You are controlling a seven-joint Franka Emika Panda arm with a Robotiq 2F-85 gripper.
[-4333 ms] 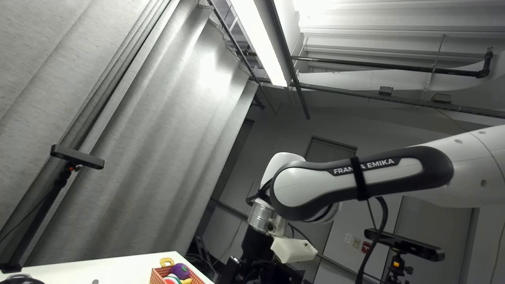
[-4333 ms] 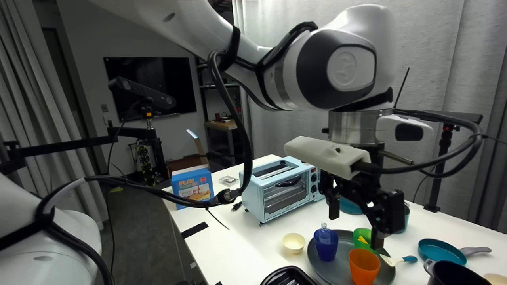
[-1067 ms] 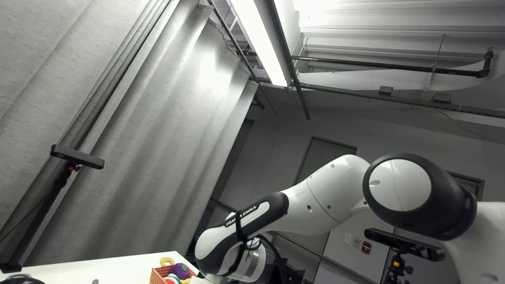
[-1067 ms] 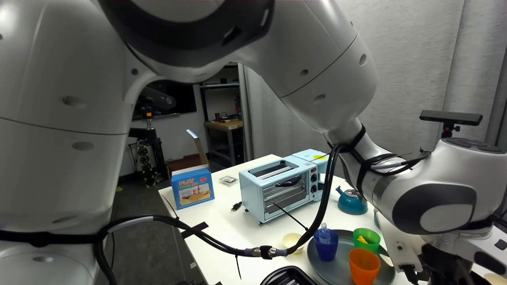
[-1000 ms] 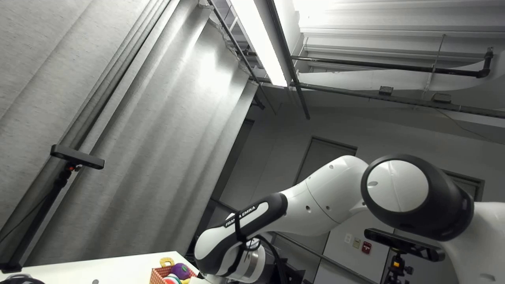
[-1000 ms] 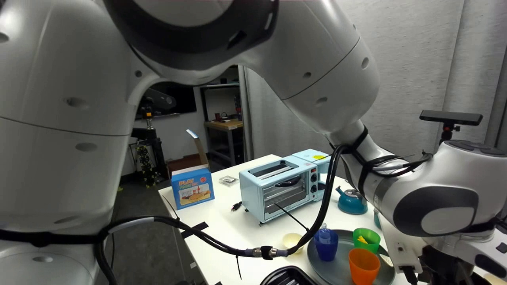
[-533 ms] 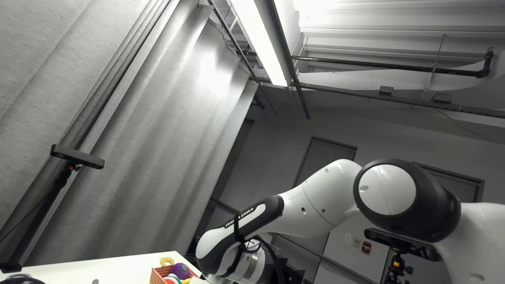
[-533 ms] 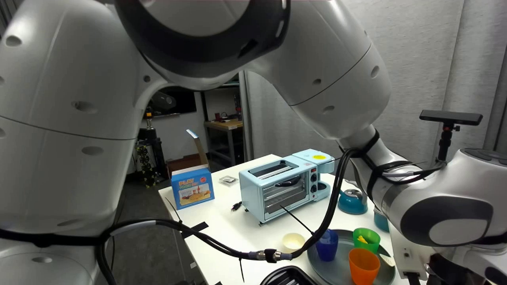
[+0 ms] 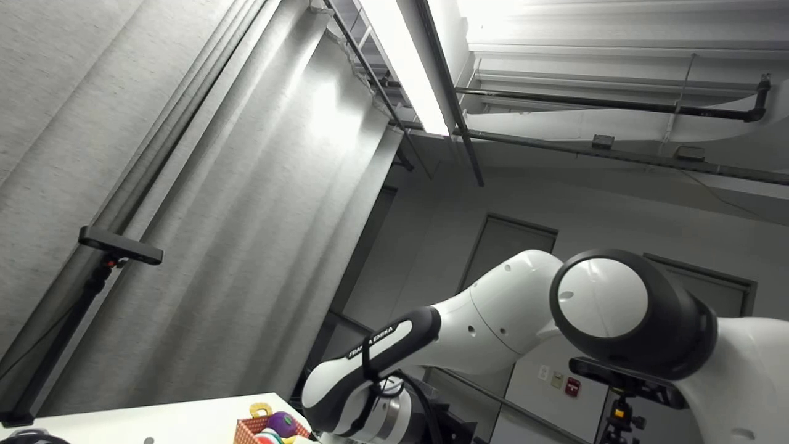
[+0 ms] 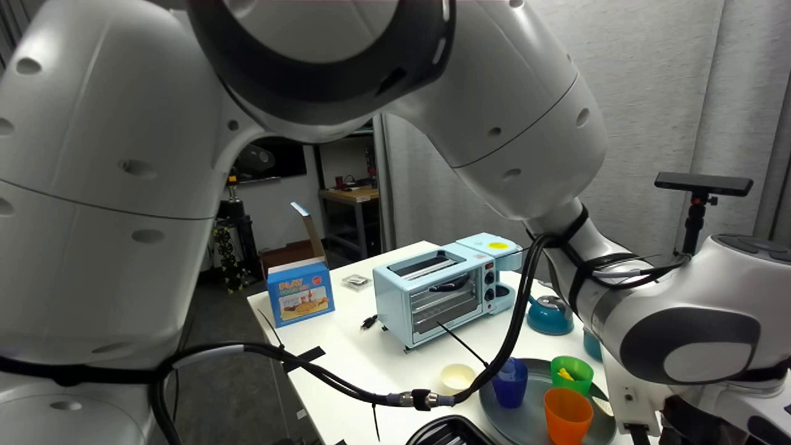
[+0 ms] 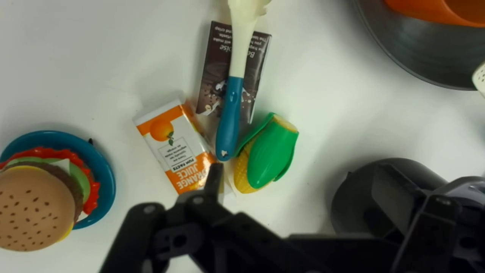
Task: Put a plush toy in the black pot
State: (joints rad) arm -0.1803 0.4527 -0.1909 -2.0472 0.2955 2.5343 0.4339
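Observation:
The black pot (image 11: 350, 201) stands at the lower right of the wrist view, partly covered by one finger. In an exterior view the arm hides it. My gripper (image 11: 299, 170) is open with nothing between its fingers. One fingertip is over the orange juice carton (image 11: 166, 146), the other over the pot. A toy corn (image 11: 271, 155) with a shiny green husk lies on the table just beyond the gap. A purple round toy (image 9: 282, 424), perhaps plush, sits in a red checked basket (image 9: 248, 430) with other toys. The gripper's fingers are out of frame in both exterior views.
A teal-handled utensil (image 11: 229, 113) lies across a dark carton (image 11: 212, 72). A toy burger (image 11: 34, 208) sits on a teal plate (image 11: 108, 182). A grey plate (image 10: 500, 408) bears an orange cup (image 10: 567, 415) and others. A toaster oven (image 10: 426, 303) stands farther back.
Since about four seconds ago the arm has reached out and down, low over the table near the pot and basket. Over the last second it has shifted only slightly.

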